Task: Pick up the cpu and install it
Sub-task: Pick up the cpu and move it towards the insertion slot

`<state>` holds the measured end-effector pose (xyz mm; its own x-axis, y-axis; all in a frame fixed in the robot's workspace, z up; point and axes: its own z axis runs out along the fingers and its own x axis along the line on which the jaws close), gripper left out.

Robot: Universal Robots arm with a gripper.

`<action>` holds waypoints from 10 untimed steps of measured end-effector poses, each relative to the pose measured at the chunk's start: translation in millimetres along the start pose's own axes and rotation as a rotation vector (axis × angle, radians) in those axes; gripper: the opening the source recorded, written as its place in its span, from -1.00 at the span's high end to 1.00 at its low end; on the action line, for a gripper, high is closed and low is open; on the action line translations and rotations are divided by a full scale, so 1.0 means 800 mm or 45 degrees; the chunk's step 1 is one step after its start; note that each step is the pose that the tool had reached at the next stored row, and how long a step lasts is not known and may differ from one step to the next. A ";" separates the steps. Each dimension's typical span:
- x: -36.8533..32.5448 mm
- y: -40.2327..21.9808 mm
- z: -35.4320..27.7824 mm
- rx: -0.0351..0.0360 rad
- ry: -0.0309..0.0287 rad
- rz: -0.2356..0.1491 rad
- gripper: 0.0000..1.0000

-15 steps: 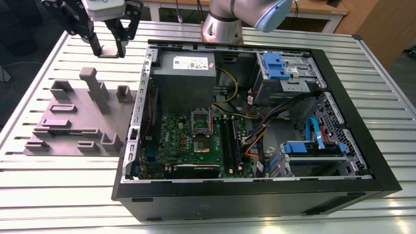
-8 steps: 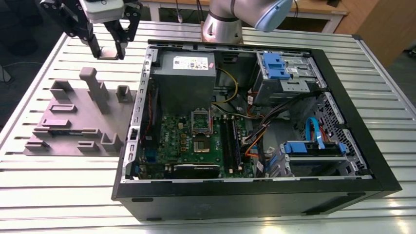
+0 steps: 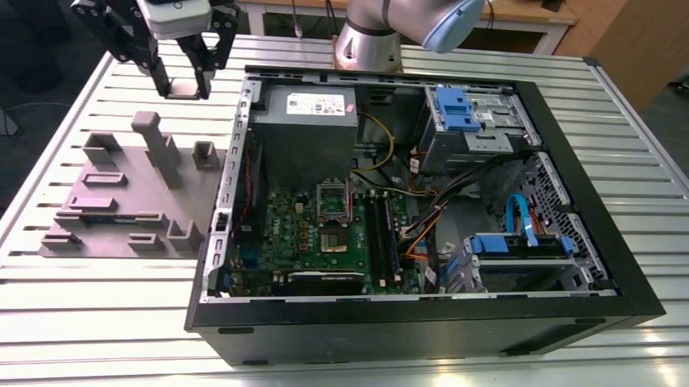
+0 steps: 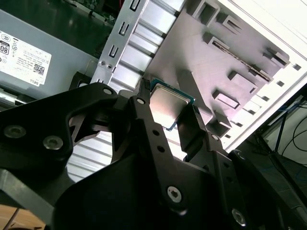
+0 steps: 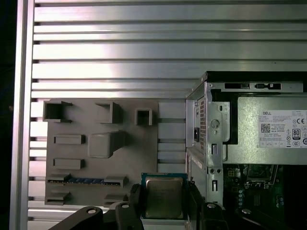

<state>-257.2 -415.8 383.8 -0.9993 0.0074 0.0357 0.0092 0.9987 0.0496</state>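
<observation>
The cpu (image 5: 164, 196) is a small square chip with a silvery metal top and a thin green edge. My gripper (image 5: 164, 190) is shut on it, a black finger (image 5: 136, 197) pressing on each side. In the second wrist view the cpu (image 4: 169, 106) sits tilted between the fingers (image 4: 144, 112). In the exterior view my gripper (image 3: 183, 85) hangs above the slatted table, beyond the grey parts holder (image 3: 124, 197) and to the exterior view's left of the open computer case (image 3: 431, 314). The green motherboard (image 3: 323, 234) lies inside the case, with its silver socket frame (image 3: 331, 200) hinged up above the socket (image 3: 332, 241).
The grey holder (image 5: 100, 148) has raised posts and slots. The case's metal wall (image 5: 211, 134) and power supply (image 3: 306, 113) stand close to the gripper. Cables, memory slots and blue drive brackets (image 3: 463, 109) fill the case. The arm's base (image 3: 372, 40) stands behind it.
</observation>
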 end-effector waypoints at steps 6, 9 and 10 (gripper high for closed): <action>-0.0085 0.0001 -0.0002 0.0001 0.0000 0.000 0.06; -0.0106 0.0001 -0.0002 -0.0001 0.0000 0.000 0.06; -0.0111 0.0001 -0.0003 0.0000 0.0001 0.000 0.06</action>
<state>-248.3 -415.8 383.7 -0.9993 0.0074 0.0357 0.0092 0.9987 0.0497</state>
